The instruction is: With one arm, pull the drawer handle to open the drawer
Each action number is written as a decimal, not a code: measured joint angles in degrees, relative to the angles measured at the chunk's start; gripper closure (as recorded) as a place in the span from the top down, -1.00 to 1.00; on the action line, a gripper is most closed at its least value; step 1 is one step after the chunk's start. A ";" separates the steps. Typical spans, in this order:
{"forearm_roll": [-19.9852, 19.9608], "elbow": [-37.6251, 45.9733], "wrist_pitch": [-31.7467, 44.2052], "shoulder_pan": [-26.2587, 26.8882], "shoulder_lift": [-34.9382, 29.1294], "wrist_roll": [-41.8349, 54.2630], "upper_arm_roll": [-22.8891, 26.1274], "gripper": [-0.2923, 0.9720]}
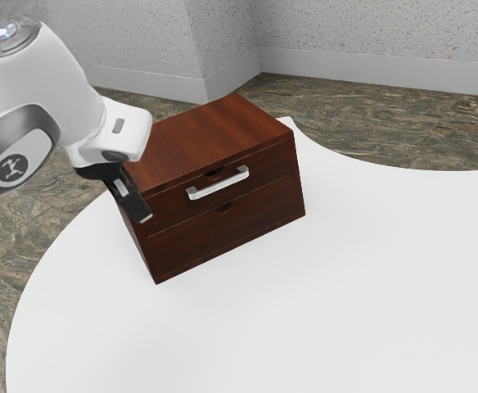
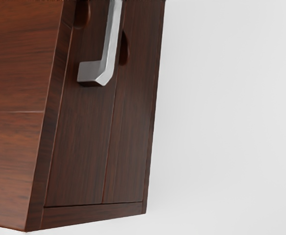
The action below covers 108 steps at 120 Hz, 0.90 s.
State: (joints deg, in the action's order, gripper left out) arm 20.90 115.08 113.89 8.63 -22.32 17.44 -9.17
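Observation:
A dark wooden cabinet with two drawers stands on the white table. The upper drawer carries a silver bar handle, and its front lies flush with the lower drawer. My black gripper hangs at the cabinet's front corner toward the exterior view's left, well short of the handle and holding nothing. In the wrist view one end of the handle sticks out from the drawer fronts, beside the cabinet's side panel.
The round white tabletop spreads wide in front of the drawers and to the exterior view's right. A stone-patterned floor and grey walls lie beyond.

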 joint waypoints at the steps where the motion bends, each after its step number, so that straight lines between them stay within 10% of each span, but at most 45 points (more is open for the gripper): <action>1: 0.10 0.14 0.14 0.00 -0.05 -0.04 -0.01 0.54; 108: 5.11 5.47 9.63 0.12 2.99 -2.11 -1.05 0.54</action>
State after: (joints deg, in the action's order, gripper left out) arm 26.01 120.55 123.53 8.76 -19.33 15.33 -10.22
